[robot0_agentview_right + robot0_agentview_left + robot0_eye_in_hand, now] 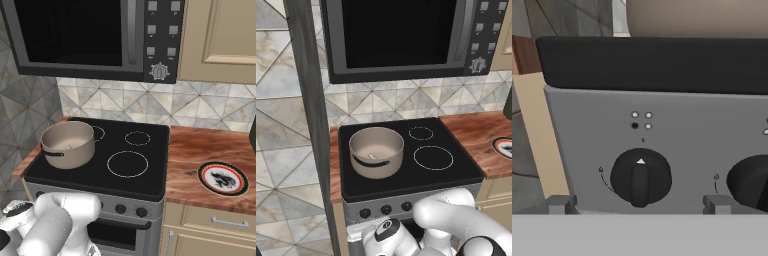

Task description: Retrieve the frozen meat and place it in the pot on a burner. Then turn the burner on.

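Step in hand: the meat part looks done, since the frozen meat lies inside the pot; what is left is turning the burner on.
Gripper: low in front of the stove's grey control panel; the gripper faces the panel with its two finger tips spread wide to either side of a knob, grasping nothing.
Target knob: the black knob sits between the spread tips, its white arrow pointing up; a second knob shows at the right edge.
Next move, as a judgement: ease forward until the tips flank the knob's raised ridge, close on it, then twist the wrist. The small dot diagram above it should show whether this knob serves the zone under the pot.
Pot, look: round, beige-taupe, straight-sided, paler cream inside, with a dark curved handle band on its near side.
Pot, place: on the front-left part of the black glass stove top, apart from the large white ring and the small white ring.
Meat, look: a small pale lump on the pot's floor, far smaller than the pot.
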### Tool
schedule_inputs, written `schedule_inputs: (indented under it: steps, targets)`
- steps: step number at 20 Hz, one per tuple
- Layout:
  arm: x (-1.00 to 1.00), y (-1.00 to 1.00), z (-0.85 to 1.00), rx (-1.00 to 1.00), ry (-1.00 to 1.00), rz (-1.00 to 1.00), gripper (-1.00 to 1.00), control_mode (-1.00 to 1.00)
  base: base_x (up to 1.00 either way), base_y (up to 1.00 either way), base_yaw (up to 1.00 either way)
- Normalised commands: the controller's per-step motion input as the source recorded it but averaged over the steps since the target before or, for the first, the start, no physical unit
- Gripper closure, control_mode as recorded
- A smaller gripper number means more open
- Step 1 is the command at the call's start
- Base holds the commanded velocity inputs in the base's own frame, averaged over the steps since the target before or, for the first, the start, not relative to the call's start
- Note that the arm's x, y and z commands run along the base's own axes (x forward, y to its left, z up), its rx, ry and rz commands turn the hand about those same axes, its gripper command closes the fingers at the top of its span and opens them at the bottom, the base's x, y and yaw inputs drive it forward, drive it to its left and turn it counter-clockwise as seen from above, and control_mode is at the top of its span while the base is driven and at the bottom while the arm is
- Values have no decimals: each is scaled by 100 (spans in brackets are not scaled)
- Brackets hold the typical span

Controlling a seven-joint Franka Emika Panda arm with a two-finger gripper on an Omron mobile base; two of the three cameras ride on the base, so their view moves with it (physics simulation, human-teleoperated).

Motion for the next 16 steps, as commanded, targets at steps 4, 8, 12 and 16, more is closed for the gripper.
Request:
schedule_inputs:
  steps: [4,8,12,16]
  targets:
    - [10,0,0,0,0,0,-100,-100,0,0,0]
    - [9,0,0,0,-1,0,-100,-100,0,0,0]
    - [1,0,-5,0,0,0,-100,-100,0,0,0]
    - [1,2,-10,0,0,-1,-100,-100,0,0,0]
